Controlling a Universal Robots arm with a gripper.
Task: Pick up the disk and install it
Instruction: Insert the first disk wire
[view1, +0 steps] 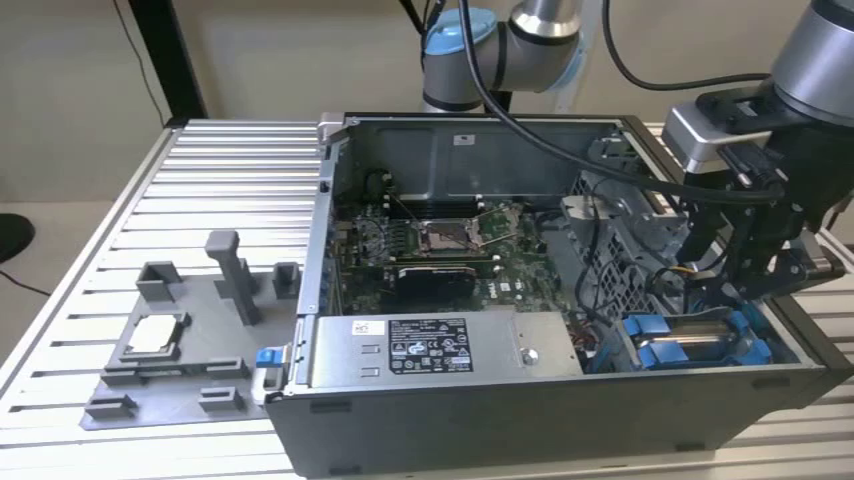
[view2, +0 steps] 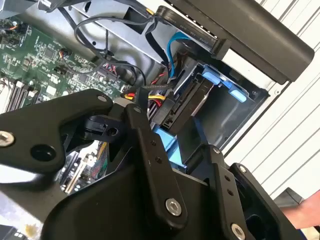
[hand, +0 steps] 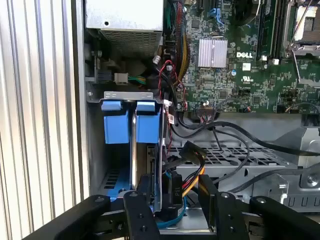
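My gripper hangs inside the open computer case, at the right of the exterior view. Its two black fingers are spread apart, with nothing pinched between them that I can see. Just past the fingertips the disk stands on edge in the drive bay at the case's corner, its blue carrier tab beside a second blue tab. I cannot tell whether either finger touches it. A black plug with coloured wires sits just beside the disk. Farther in lies the green motherboard, with black cables looping across it. Along the case's front wall in the exterior view is the grey labelled power-supply box. Outside the case, at that view's lower left, a grey fixture plate rests on the slatted table.
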